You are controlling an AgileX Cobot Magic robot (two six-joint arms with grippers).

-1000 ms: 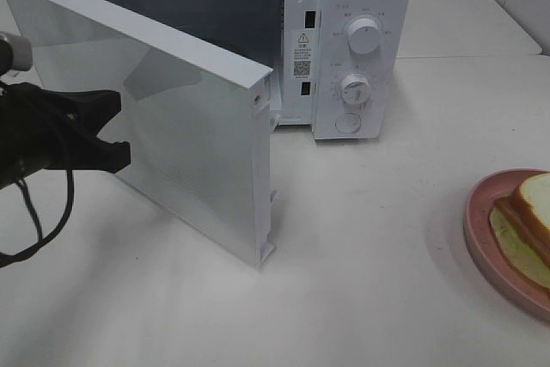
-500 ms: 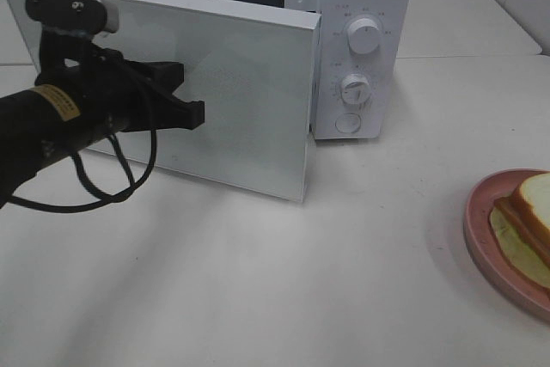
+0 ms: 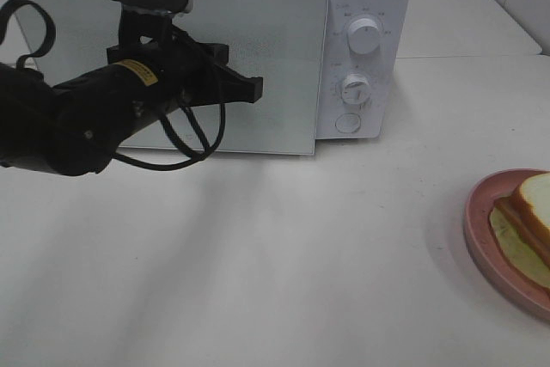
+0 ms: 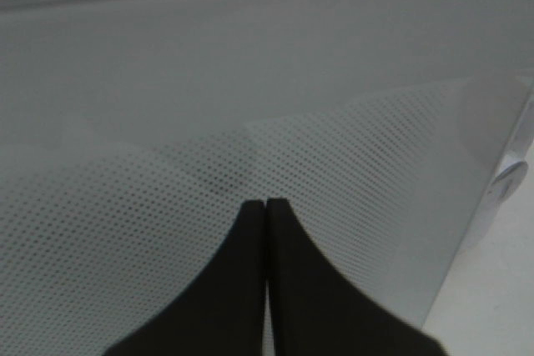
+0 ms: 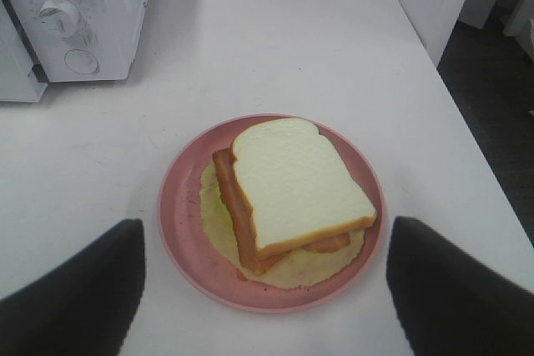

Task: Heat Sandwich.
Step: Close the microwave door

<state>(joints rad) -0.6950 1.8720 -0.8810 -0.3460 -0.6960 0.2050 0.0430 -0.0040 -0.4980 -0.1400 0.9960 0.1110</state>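
The sandwich (image 3: 534, 208) lies on a round pink plate (image 3: 481, 229) at the right edge of the table. In the right wrist view the sandwich (image 5: 292, 185) shows white bread, a ham layer and pale filling on the plate (image 5: 179, 214). My right gripper (image 5: 264, 224) hovers above it, open, one finger on each side and nothing held. The white microwave (image 3: 365, 6) stands at the back. My left gripper (image 3: 256, 88) is shut, its tips (image 4: 265, 204) against the dotted glass door (image 3: 284, 58), which sits nearly flush with the oven front.
Two round knobs (image 3: 363, 36) and a button sit on the microwave's right panel. The table's right edge (image 5: 467, 122) runs close beside the plate. The left arm's cable loops in front of the door.
The microwave door has swung from wide open to almost shut, with my shut left gripper moving right and back against it. The plate and sandwich have stayed put.
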